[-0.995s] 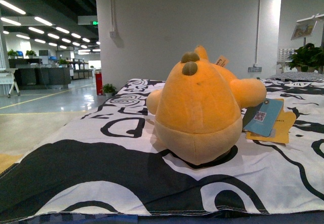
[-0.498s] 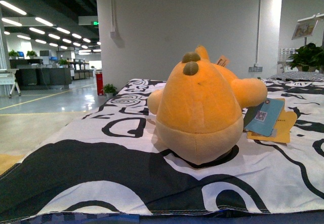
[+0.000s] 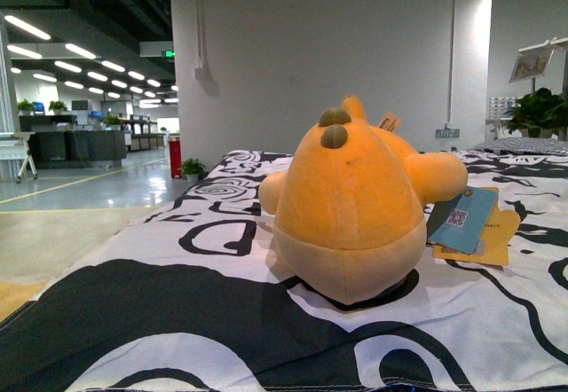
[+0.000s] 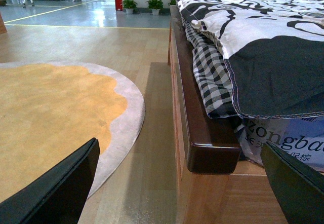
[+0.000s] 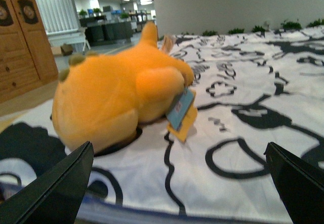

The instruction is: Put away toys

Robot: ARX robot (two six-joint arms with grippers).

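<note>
The toy, a round orange-yellow plush animal [image 3: 351, 210] with small dark ears, lies on a bed with a black-and-white patterned cover [image 3: 177, 277]. A light-blue and orange hang tag [image 3: 466, 223] rests beside it. In the right wrist view the plush [image 5: 114, 97] and its tag [image 5: 180, 111] lie ahead of my right gripper [image 5: 182, 183], which is open and apart from both. My left gripper [image 4: 185, 183] is open and empty, low beside the bed's dark wooden rail [image 4: 202, 127]. Neither arm shows in the front view.
A round orange rug [image 4: 55, 112] with a grey rim lies on the wood floor beside the bed. A checked sheet [image 4: 210, 77] hangs over the rail. A wooden wardrobe [image 5: 23, 36] stands near the bed. A white wall [image 3: 328, 46] rises behind it.
The front view has risen slightly: the plush sits a little lower in frame, and less of the cover's front hem shows. The plush itself has not moved.
</note>
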